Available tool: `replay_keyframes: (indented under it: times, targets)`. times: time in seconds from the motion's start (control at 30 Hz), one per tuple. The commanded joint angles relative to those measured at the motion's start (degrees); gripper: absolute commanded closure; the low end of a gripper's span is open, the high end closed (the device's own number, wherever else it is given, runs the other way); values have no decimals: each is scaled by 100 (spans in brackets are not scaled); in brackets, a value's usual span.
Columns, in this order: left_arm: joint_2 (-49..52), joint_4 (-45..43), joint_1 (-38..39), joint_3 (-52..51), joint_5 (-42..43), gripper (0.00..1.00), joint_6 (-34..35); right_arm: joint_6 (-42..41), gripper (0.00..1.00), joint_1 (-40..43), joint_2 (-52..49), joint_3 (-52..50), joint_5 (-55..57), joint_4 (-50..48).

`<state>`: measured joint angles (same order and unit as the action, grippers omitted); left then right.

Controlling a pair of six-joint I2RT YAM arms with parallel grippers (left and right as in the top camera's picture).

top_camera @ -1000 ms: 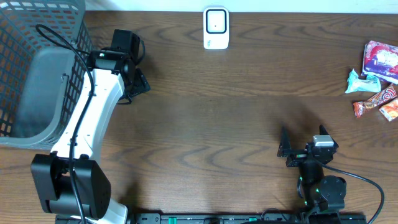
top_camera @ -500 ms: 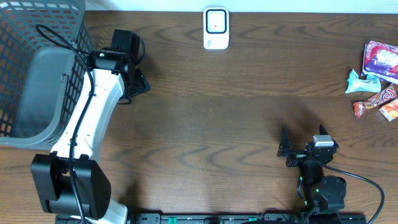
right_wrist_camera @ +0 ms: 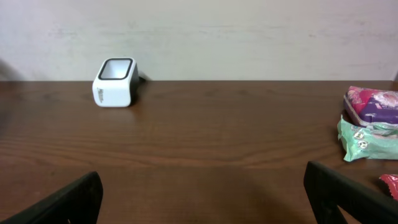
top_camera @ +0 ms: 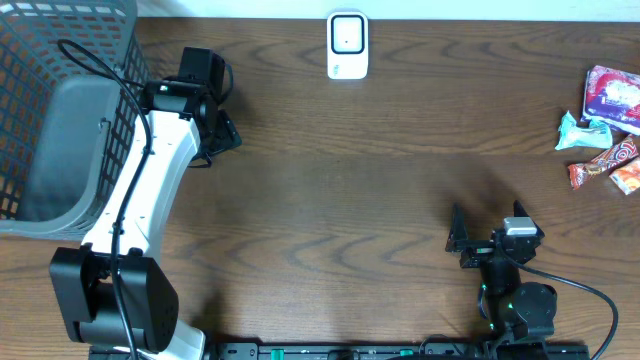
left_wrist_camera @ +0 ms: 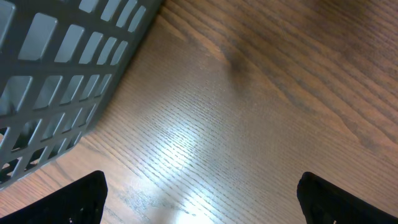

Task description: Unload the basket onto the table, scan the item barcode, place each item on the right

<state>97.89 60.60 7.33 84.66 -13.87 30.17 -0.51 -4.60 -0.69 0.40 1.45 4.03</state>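
Note:
The barcode scanner [top_camera: 347, 45], a small white box with a dark window, stands at the table's far edge; in the right wrist view the scanner [right_wrist_camera: 115, 83] is far ahead on the left. The items are snack packets at the far right: a pink-purple packet [top_camera: 612, 95] [right_wrist_camera: 372, 104], a mint-green packet [top_camera: 580, 132] [right_wrist_camera: 367, 138] and orange-red wrappers [top_camera: 605, 160]. My left gripper [top_camera: 217, 135] [left_wrist_camera: 199, 202] hangs open over bare wood beside the basket. My right gripper [top_camera: 487, 225] [right_wrist_camera: 202, 199] stands open near the front edge, holding nothing.
A grey mesh basket [top_camera: 60, 110] fills the far left corner, and its wall [left_wrist_camera: 62, 74] is close to my left fingers. The dark wooden table [top_camera: 350, 190] stretches between the two arms. A pale wall runs behind the scanner.

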Motion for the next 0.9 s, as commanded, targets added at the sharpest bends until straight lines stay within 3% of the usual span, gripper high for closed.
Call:
replay_keyframes:
  times: [0.0,0.3,0.43,0.53,0.73,0.87]
  targets:
    - [35,33,2,-7,-74,2,26,98,1,39,37,-11,-31,24]
    - [-516,79,138,-28,426,2,28,98,1,39,37,-11,-31,24]
    - [-970,-348,282,-446,424,2,26,98,1,39,37,-11,-31,24]
    - [-1480,-1246,409,-1233,472,2,-149,98,1,39,37,-11,-31,24]
    - [-2828,-3497,540,-3213,1751,2,-1628,98,1,39,37,-11,-31,24]
    - [-4057,-4562,538,-4452,1917,2,-1834,98,1,39,37,-11,-31,24]
